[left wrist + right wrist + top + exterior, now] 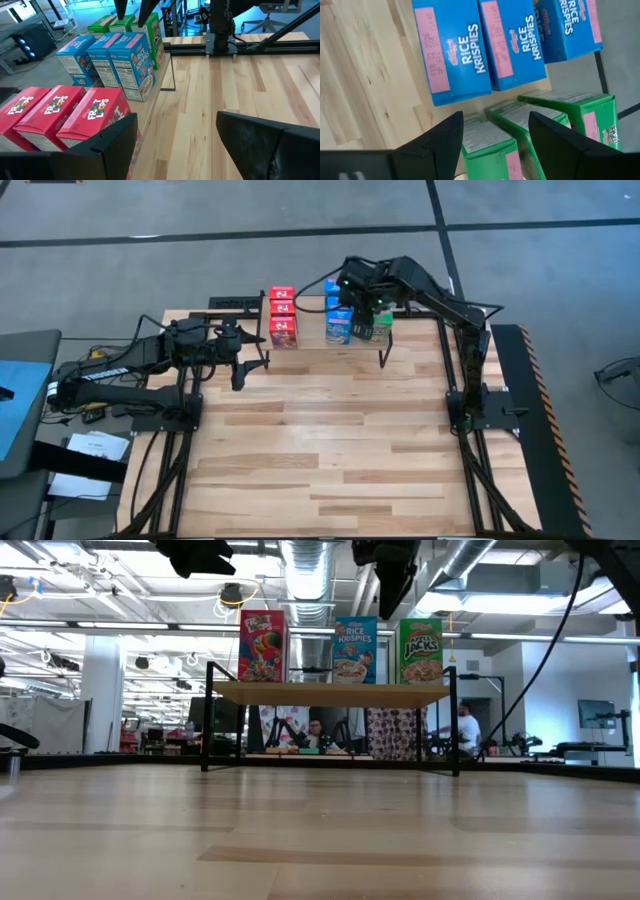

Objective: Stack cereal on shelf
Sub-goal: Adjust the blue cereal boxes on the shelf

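Nine cereal boxes (330, 318) stood on the shelf (330, 694). The right gripper (495, 135) hovered above the green boxes (540, 117), jaws apart and empty. The left gripper (175, 135) waited beside the red boxes (65, 115), jaws apart.

You are looking down past the right pincer (495, 132), whose two dark fingers (437, 142) stand apart with nothing between them. Under them lie three green cereal boxes (570, 112) side by side, tops facing you; the middle one shows in the gap between the fingers. Just beyond them, three blue cereal boxes (457, 50) marked Rice Krispies sit in a row, each with a pink label on its top. All six rest on the shelf (450, 112), its light wood showing between the two rows. The counter (360, 75) lies below.
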`<action>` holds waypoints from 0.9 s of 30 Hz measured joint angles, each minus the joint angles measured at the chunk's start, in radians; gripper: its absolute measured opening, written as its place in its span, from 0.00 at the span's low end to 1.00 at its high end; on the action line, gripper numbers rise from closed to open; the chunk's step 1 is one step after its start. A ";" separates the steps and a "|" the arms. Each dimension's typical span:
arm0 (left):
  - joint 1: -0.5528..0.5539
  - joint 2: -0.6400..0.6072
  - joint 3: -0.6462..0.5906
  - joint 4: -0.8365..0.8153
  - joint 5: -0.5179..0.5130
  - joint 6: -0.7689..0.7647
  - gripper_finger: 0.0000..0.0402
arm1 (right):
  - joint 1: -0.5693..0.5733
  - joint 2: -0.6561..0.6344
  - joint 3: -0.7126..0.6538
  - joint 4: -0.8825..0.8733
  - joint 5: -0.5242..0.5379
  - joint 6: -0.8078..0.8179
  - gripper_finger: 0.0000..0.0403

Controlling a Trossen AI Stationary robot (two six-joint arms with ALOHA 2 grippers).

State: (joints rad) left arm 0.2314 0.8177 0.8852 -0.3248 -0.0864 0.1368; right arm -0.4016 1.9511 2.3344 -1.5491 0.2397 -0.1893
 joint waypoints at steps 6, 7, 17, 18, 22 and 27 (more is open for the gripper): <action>0.000 0.000 0.000 0.000 0.000 0.001 0.65 | 0.017 0.000 0.000 -0.023 0.008 0.023 0.62; 0.000 0.000 0.000 0.000 0.000 0.000 0.65 | 0.021 0.000 0.000 -0.023 0.010 0.024 0.62; 0.000 0.000 0.000 0.000 0.000 0.008 0.65 | 0.035 0.014 0.002 -0.018 0.054 0.005 0.62; 0.000 0.000 0.000 0.000 0.000 0.007 0.65 | 0.032 0.020 0.000 -0.019 0.053 0.005 0.62; 0.000 0.000 0.000 0.000 0.000 0.007 0.65 | 0.036 0.033 0.002 0.006 0.057 0.003 0.62; 0.000 0.000 0.000 0.000 0.000 0.007 0.65 | 0.030 0.033 0.000 0.000 0.064 0.005 0.62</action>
State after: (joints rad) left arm 0.2316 0.8177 0.8852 -0.3252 -0.0862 0.1436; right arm -0.3712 1.9840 2.3344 -1.5488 0.3037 -0.1839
